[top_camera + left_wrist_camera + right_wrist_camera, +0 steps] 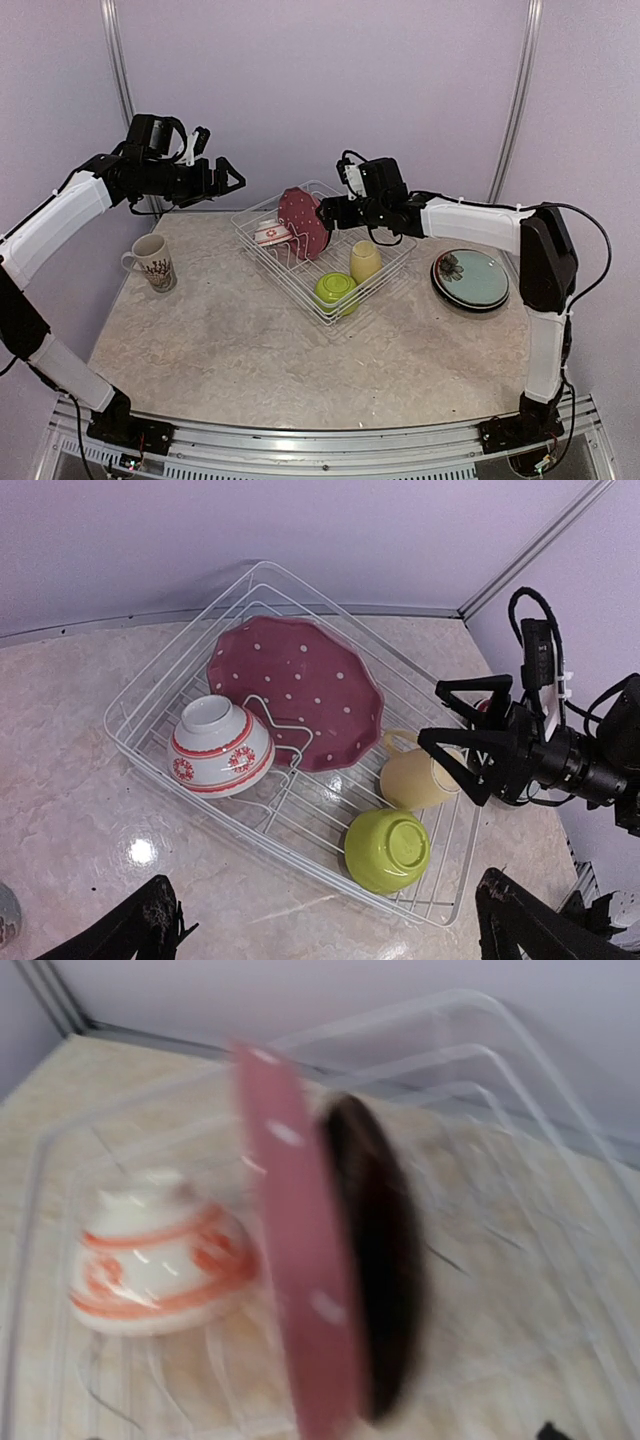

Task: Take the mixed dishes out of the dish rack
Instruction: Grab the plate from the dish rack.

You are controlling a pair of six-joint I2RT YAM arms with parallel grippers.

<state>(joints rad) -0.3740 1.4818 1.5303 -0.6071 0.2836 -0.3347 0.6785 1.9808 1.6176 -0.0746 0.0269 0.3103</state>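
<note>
The white wire dish rack (392,272) stands at the table's back middle. In it the pink-dotted plate (301,221) stands on edge in the prongs, with a small red-white bowl (272,235) to its left, a pale yellow cup (365,262) and an upturned lime green bowl (337,290). My right gripper (323,212) is open, hovering just right of the plate's rim; it also shows in the left wrist view (430,712) above the cup (418,778). The right wrist view is blurred: plate (295,1260) edge-on, a dark shape behind it. My left gripper (225,172) is open and empty, high over the rack's left.
A patterned cream mug (151,262) stands on the table at the left. A teal plate (472,277) lies on a dark plate at the right. The purple back wall and two upright poles are close behind the rack.
</note>
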